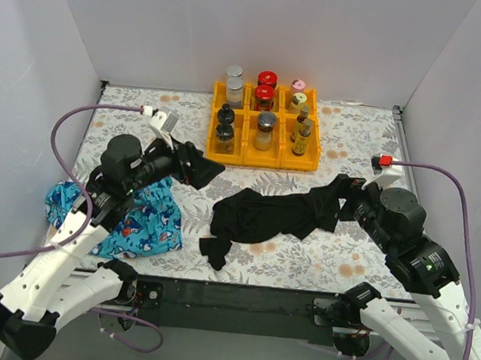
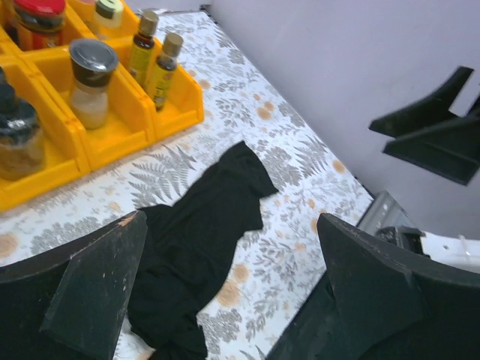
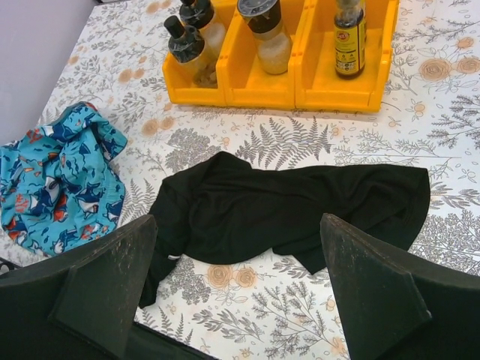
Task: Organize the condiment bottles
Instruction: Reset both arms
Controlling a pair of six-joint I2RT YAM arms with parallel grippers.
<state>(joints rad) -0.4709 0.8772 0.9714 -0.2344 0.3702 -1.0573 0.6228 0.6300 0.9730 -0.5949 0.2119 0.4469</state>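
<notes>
Both wide: left fingers (image 2: 90, 292), right fingers (image 3: 97, 296) | fern-print tablecloth (image 1: 360, 145) | pale walls (image 1: 239, 25) on three sides

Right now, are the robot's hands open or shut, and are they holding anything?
Left gripper: open, holding nothing.
Right gripper: open, holding nothing.

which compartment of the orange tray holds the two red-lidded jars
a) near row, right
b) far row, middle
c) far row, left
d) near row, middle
b: in the top view both red-lidded jars stand one behind the other in the middle compartment of the far row of the tray, with the silver-lidded jars to their left and the pink-lidded jar to their right.
</notes>
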